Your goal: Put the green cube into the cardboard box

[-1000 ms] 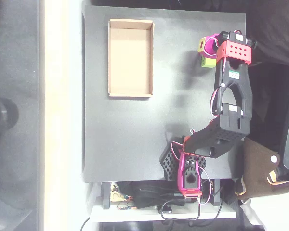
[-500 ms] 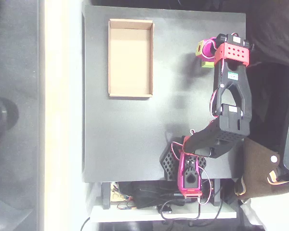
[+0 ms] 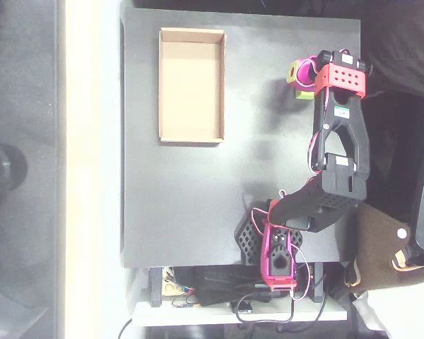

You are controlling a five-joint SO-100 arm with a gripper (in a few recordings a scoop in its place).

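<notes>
The magenta gripper (image 3: 304, 76) sits directly over the green cube (image 3: 305, 92); whether its jaws grip it is unclear. The cardboard box (image 3: 191, 85) lies well to its left.

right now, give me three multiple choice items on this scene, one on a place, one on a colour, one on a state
1. Where is the box in the overhead view?
A. upper left of the table
B. lower right of the table
C. off the table

2. What colour is the cube?
A. blue
B. yellow-green
C. white

3. What is in the box?
A. the cube
B. two cubes
C. nothing

Answers:
1. A, it lies near the table's top left corner.
2. B, a lime patch shows at the end effector, by the table's right side.
3. C, its tan floor is bare, and the cube sits far to the right of it.
</notes>
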